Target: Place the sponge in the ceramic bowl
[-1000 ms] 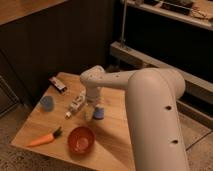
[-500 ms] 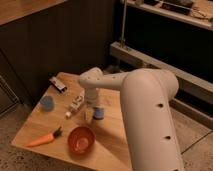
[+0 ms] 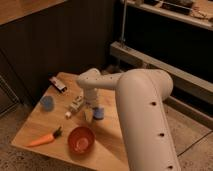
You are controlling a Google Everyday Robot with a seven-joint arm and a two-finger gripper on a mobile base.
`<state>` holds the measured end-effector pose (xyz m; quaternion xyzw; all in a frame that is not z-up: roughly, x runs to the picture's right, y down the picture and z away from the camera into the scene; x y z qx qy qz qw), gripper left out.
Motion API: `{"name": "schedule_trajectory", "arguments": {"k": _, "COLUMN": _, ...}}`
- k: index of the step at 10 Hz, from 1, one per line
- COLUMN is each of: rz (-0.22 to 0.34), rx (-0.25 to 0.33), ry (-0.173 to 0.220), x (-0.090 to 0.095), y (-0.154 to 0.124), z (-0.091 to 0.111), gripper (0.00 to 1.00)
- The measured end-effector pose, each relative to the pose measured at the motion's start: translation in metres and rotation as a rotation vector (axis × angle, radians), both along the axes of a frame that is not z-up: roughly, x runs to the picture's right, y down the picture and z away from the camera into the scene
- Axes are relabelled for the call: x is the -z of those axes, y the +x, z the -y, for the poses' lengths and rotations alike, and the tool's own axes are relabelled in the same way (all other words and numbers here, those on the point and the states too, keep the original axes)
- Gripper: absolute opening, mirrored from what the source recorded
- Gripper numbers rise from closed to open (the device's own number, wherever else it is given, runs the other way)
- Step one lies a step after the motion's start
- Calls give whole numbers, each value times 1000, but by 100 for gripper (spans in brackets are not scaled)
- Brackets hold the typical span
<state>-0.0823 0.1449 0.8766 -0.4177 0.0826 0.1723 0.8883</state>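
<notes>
Sponge (image 3: 99, 114): small blue pad, darker blue than the cup. You see it near the middle of the table, right at the gripper's tip.
Sponge vs bowl: sponge is outside the bowl, behind it and slightly to its right in camera view, near but apart.
Bowl (image 3: 81, 139): round, glossy red-orange, darker inside, wider than the sponge. It stands upright close to the table's front edge.
Gripper (image 3: 94, 114): pointing down over the table's middle, its tip level with the sponge and just beside or touching it. You cannot tell which.
Grip state: you cannot tell whether it is open or closed on the sponge.
Arm (image 3: 142, 100): thick white arm coming in from the lower right and bending down at the wrist above the sponge.
Table (image 3: 47, 122): light wood top, seen from above.
Carrot (image 3: 44, 139): orange, lying flat left of the bowl, well apart from the sponge.
Cup (image 3: 47, 102): round, light blue, at the table's left side.
Dark packet (image 3: 58, 84): lying at the far left corner.
White item (image 3: 76, 104): small, just left of the gripper. You cannot tell what it is.
</notes>
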Motion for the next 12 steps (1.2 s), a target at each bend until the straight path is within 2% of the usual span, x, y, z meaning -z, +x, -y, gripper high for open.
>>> {"name": "schedule_trajectory", "arguments": {"k": 7, "rz": -22, "rx": -11, "ry": -8, "x": -3, "y": 1, "z": 4, "gripper": 58}}
{"name": "schedule_trajectory", "arguments": {"k": 8, "rz": -23, "rx": -11, "ry": -8, "x": -3, "y": 1, "z": 4, "gripper": 55}}
{"name": "schedule_trajectory", "arguments": {"k": 10, "rz": -25, "rx": -10, "ry": -8, "x": -3, "y": 1, "z": 4, "gripper": 37}}
{"name": "schedule_trajectory", "arguments": {"k": 12, "rz": -28, "rx": -6, "ry": -8, "x": -3, "y": 1, "z": 3, "gripper": 36}}
